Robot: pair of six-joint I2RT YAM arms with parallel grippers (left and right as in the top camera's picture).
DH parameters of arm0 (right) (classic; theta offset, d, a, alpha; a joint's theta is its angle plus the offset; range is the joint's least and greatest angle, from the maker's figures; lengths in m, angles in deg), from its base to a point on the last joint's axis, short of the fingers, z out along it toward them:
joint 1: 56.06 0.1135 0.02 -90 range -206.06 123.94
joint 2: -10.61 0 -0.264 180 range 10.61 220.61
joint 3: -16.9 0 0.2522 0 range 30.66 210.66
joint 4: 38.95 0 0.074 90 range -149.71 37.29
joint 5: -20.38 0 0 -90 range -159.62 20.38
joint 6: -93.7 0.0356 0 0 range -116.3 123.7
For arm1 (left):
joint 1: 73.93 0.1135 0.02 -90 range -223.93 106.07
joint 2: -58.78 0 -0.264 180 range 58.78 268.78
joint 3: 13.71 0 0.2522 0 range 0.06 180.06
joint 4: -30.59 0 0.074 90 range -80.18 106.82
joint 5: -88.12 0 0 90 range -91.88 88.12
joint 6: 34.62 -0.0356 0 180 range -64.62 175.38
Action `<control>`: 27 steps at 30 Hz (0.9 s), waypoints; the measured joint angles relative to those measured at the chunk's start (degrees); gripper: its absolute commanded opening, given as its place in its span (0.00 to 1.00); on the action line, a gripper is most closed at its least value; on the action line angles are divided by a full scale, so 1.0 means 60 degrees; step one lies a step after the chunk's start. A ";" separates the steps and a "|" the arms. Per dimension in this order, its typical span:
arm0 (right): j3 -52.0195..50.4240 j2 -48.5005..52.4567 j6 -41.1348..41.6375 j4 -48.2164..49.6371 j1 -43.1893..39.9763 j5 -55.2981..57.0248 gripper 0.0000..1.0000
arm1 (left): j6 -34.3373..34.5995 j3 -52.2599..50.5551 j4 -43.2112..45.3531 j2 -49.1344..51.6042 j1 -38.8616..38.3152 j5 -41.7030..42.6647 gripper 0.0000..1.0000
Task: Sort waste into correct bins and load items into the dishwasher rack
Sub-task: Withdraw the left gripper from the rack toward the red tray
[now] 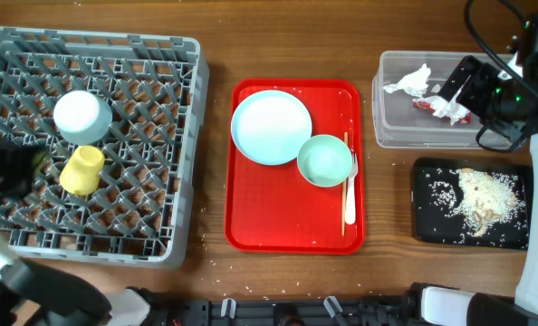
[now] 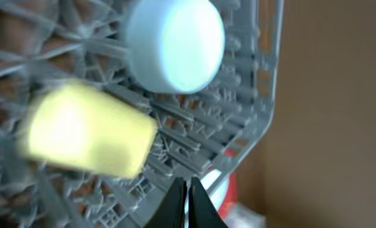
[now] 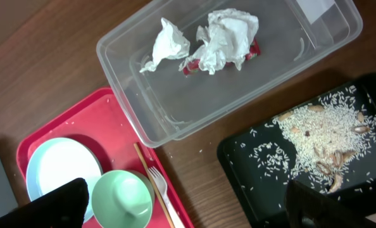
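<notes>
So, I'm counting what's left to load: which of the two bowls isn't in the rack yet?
The mint-green bowl: it sits on the red tray; the white bowl is in the rack.

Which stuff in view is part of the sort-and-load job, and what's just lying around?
Job: dishwasher rack holding white bowl and yellow cup; blue plate, mint bowl, chopsticks, fork; clear tub with tissues and red wrapper; black tray with rice scraps.

Just there: red serving tray, wooden table.
</notes>
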 measured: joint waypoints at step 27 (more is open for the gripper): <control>0.0000 0.0000 0.0000 0.0004 0.0000 0.0000 1.00 | 0.0692 0.0069 0.0047 0.0841 -0.3901 -0.7552 0.04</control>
